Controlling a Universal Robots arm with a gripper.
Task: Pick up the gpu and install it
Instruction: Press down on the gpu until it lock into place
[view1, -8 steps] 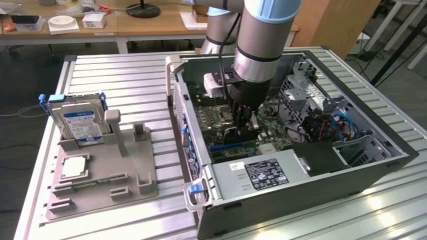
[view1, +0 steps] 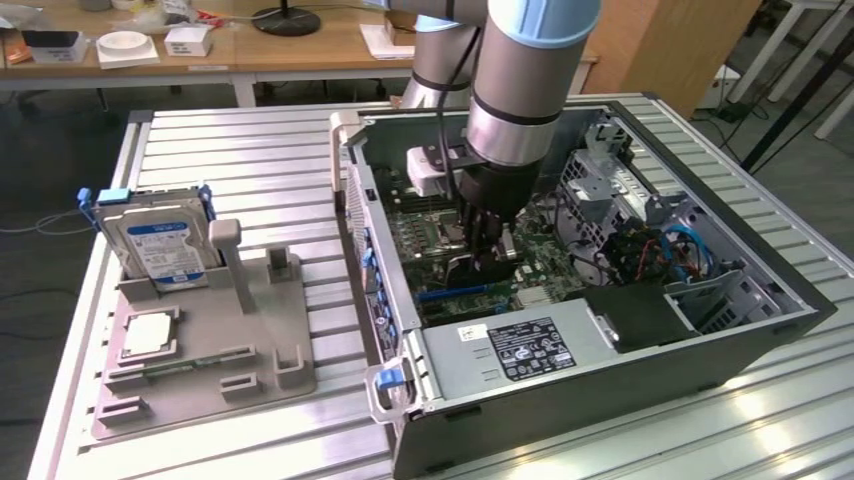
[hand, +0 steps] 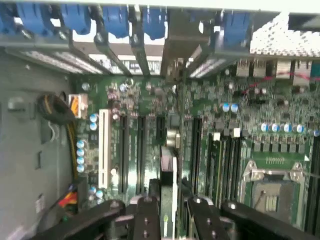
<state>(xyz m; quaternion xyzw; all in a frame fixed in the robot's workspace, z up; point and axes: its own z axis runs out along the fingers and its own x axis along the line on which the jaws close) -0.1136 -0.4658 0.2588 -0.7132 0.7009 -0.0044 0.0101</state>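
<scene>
Black fingers (hand: 150, 220) of my end effector (hand: 167, 215) clamp the thin dark gpu card (hand: 167, 170) edge-on, over the green motherboard's (hand: 150, 100) black slots inside the open grey computer case (view1: 747, 340). Stiff, light, fragile: grip board edges, probably.

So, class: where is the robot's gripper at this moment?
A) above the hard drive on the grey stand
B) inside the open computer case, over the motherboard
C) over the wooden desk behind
B: the gripper reaches down inside the open computer case, just over the motherboard.
</scene>
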